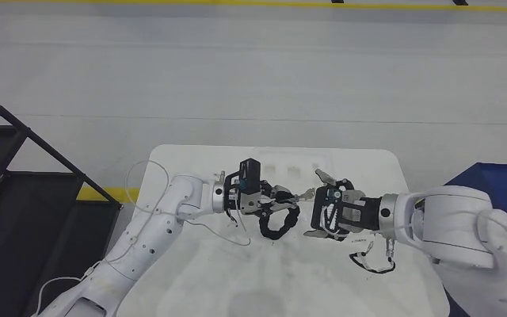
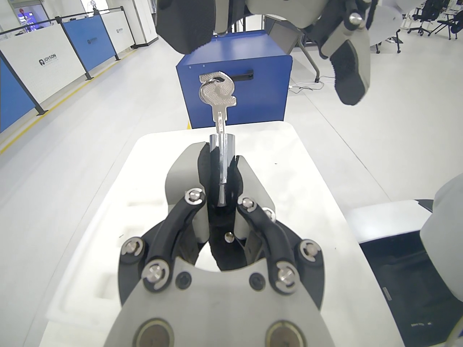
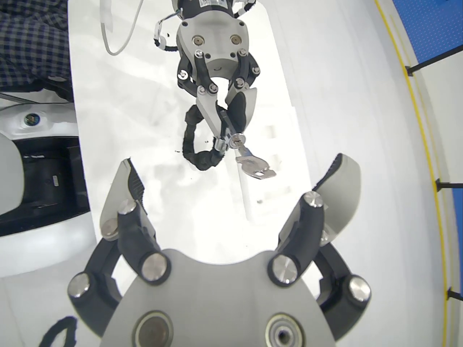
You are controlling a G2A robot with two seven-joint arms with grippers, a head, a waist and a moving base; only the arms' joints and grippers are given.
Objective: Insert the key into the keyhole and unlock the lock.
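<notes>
Metal key (image 2: 218,95) juts from lock (image 2: 225,148) (clamped in left end effector (image 2: 221,158)).

The key (image 2: 218,95) sits in the lock (image 2: 225,153) inside the left pincer (image 2: 222,160), opposite the right pincer (image 3: 233,167).

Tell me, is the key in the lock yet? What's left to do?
Done: the key sits in the keyhole of the lock. In hand: the left tool is shut on the lock's silver barrel, holding it up. Left: the right tool is open, facing the key but not touching it, so it likely must grip and turn it.
</notes>
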